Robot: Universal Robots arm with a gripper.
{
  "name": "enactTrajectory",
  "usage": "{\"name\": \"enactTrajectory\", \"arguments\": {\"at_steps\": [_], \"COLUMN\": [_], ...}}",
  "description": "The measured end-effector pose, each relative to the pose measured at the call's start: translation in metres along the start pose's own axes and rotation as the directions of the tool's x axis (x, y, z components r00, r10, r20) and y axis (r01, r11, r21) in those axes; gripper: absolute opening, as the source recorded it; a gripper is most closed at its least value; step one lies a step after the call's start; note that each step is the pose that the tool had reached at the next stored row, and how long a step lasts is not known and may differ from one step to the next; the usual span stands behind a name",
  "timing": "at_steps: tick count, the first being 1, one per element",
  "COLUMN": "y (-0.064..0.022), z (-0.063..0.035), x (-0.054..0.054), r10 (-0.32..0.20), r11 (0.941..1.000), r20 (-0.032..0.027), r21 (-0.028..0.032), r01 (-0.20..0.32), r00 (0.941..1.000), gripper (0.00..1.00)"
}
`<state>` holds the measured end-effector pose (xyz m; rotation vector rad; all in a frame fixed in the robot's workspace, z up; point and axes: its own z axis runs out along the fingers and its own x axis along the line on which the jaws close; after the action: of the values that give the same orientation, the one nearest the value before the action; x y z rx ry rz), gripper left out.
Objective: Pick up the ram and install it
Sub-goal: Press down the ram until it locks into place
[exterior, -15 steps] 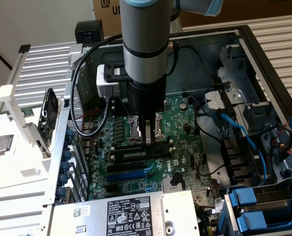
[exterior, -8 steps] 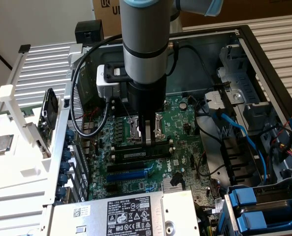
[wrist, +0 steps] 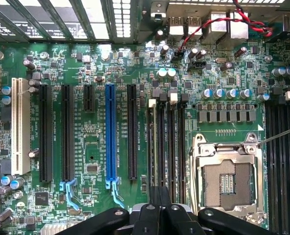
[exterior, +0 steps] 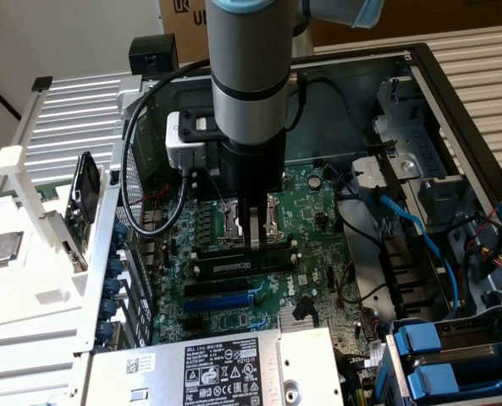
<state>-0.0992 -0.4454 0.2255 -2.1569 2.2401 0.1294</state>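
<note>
Nearest in the exterior view, at 6 o'clock from the hand, sits a silver metal power-supply box with a black label (exterior: pixel 149 372). Blue plastic drive latches (exterior: pixel 437 355) lie at 4 o'clock. Just past the box run a long blue expansion slot (exterior: pixel 225 296) and black empty slots on the green motherboard (exterior: pixel 318 220).

Next comes the ram (exterior: pixel 234 266), a long narrow dark-chipped stick with a pale label, standing on edge in a black memory slot. The black two-fingered hand (exterior: pixel 252 241) comes straight down on its middle with fingers drawn together. They meet the stick's upper edge, though I cannot tell whether they pinch it or only press on it.

I judge the step in hand to be seating. The stick is already in its slot, and finishing calls for straight downward force until the end clips latch.

Room is tight. The silver processor socket (exterior: pixel 273 222) lies just beyond, at 12 o'clock, a blue cable (exterior: pixel 403 222) loops at 3 o'clock, and the grey case wall (exterior: pixel 454 93) rises well apart at 2 o'clock. Straight up is open.
</note>
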Motion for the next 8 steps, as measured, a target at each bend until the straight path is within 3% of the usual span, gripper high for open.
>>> {"name": "enactTrajectory", "arguments": {"at_steps": [8], "y": [0.0002], "z": [-0.0070], "x": [-0.0006], "r10": [0.000], "r11": [1.0000], "r20": [0.0004], "r21": [0.0002], "r01": [0.000], "r00": [1.0000], "gripper": [0.11]}}
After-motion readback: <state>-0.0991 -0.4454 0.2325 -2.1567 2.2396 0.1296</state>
